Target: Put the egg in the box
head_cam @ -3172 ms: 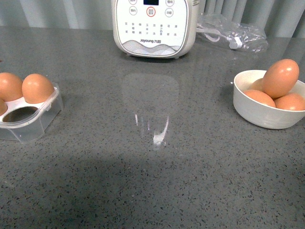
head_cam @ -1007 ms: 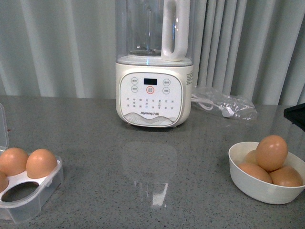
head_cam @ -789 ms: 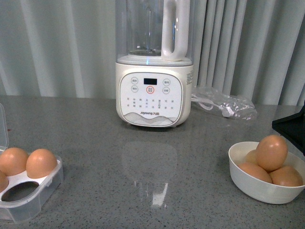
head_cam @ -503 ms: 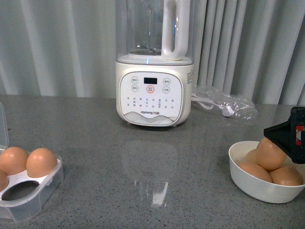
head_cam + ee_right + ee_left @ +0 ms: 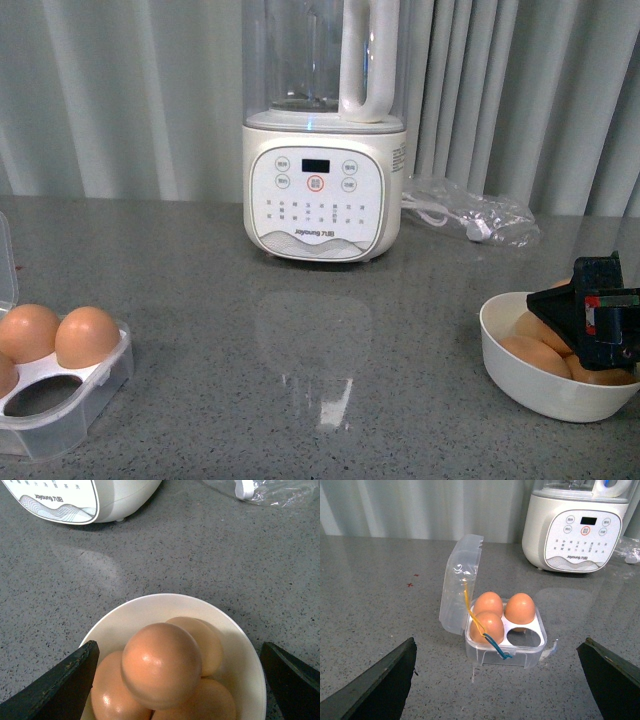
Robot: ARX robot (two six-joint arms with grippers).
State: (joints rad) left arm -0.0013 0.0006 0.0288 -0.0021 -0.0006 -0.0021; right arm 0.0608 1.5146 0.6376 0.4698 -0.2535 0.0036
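Egg (image 5: 161, 665) smooth, orange-brown, glossy

Looked like a home kitchen: grey speckled stone countertop (image 5: 300, 400), white Joyoung blender (image 5: 322, 190), white bowl (image 5: 530, 385) of eggs (image 5: 161, 665), pale curtains (image 5: 120, 90) behind.

Soft, even light, sharp views; a pale glare patch on the grey countertop (image 5: 330, 415)
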